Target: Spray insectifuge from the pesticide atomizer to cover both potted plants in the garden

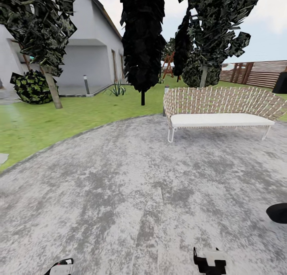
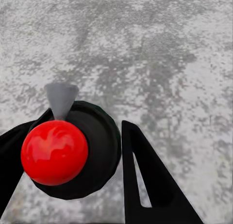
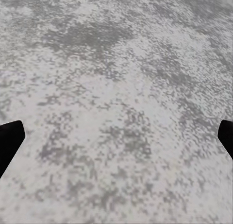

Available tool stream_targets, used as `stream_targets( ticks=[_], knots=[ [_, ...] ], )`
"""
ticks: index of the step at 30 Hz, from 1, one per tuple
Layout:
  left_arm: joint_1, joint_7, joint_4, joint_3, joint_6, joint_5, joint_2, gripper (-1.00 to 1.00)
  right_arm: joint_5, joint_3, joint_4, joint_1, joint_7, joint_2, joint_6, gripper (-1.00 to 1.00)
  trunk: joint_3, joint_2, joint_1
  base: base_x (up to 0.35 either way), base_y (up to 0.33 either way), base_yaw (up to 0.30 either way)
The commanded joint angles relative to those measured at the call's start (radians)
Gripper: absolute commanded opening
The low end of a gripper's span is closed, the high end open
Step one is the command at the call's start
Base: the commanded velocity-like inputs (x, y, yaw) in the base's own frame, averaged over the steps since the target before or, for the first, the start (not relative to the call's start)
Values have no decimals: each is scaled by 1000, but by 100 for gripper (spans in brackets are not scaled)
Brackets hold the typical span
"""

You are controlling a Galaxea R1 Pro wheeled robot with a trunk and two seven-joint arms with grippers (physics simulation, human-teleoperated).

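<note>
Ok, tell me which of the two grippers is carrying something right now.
The left gripper: its black fingers close on the pesticide atomizer, red spot on top. The right gripper is spread wide over bare grey paving.

A white bench [image 1: 221, 117] with a woven lattice back stands at the far edge of the grey mottled paving [image 1: 131, 195]. Behind it rise dark-leaved trees [image 1: 142, 40]. A white house [image 1: 93, 48] sits beyond, a short bollard lamp [image 1: 86, 84] and a round dark bush [image 1: 32, 86] near it
</note>
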Motion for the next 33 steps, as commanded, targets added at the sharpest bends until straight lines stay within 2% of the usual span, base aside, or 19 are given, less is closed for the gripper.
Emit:
stream_targets(
  ticks=[1,7,33],
  knots=[
    [-1,-8,1,4,-2,4,0,-100,9,2,1,0,-11,4,1,100,3,0,-1,0,0,275],
    [-1,-8,1,4,-2,4,0,-100,10,2,1,0,-11,13,2,100,26,1,-3,0,0,277],
    [-1,-8,1,4,-2,4,0,-100,9,2,1,0,-11,14,2,100,127,7,-15,0,0,278]
  ],
)
